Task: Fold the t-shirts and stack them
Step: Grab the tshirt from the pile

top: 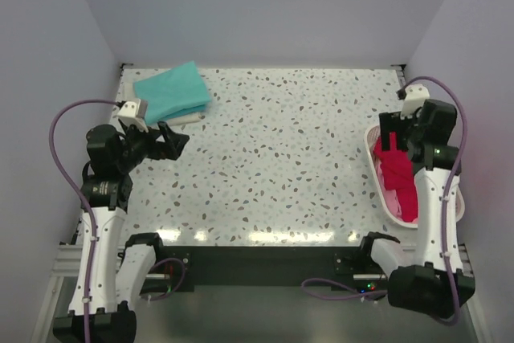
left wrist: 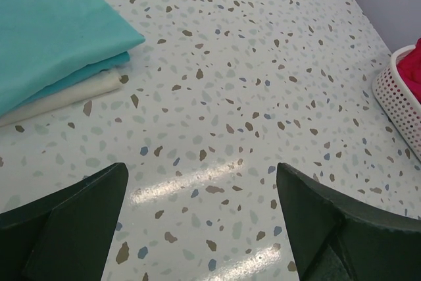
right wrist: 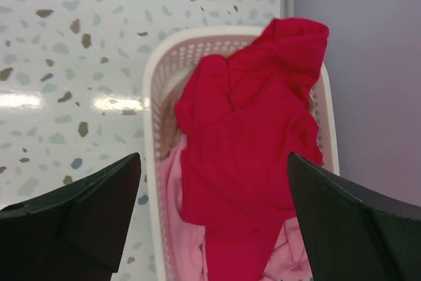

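While by wall (right wrist: 368, 64), basket (right wrist: 152, 90) w/ tees (right wrist: 250, 136)

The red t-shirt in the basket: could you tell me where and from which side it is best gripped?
Probably pinch a raised fold near the middle of the red t-shirt, coming from above with the open right hand. It lies over the pink t-shirts, and the basket walls block the sides.

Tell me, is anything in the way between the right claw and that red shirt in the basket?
Nothing visible. The right gripper hangs open above the red t-shirt, which lies uncovered on top of the pink ones in the white basket.
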### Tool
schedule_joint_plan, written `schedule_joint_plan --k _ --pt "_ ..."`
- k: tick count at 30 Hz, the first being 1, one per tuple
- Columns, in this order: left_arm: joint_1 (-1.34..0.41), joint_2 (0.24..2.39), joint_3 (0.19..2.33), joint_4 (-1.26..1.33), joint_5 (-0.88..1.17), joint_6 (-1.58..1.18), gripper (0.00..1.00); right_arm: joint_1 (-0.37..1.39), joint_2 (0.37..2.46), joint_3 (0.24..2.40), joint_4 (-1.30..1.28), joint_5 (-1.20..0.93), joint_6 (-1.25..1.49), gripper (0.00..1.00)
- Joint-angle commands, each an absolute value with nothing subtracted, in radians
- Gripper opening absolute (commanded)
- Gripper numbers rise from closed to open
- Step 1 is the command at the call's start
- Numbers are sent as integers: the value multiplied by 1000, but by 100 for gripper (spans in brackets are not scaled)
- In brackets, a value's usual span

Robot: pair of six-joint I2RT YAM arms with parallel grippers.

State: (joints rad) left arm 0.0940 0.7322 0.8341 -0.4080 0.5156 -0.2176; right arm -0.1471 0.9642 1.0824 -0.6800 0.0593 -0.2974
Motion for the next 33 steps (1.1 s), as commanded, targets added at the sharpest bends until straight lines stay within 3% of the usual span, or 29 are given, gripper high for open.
schedule_joint_plan --k 1,6,22,25,26,29,33 --pt "86 716 802 -359 554 -219 100 -326 1067 1155 -791 -211 -406 94" --pt "78 722 727 -298 575 -227 100 -451 1189 1180 -842 -206 -500 86" --pt "44 752 681 -256 586 -239 100 -456 1453 1095 -672 -22 -540 67" --pt "46 750 683 -261 591 -239 100 -454 1447 1083 -672 -20 -541 51" --pt "45 752 686 -261 591 -241 100 -454 1442 1083 -672 -20 -541 32" --pt "44 758 695 -265 594 -239 100 -454 1402 1095 -676 -29 -537 0" --pt "44 765 710 -273 594 -236 100 -454 1324 1153 -738 -61 -526 0"
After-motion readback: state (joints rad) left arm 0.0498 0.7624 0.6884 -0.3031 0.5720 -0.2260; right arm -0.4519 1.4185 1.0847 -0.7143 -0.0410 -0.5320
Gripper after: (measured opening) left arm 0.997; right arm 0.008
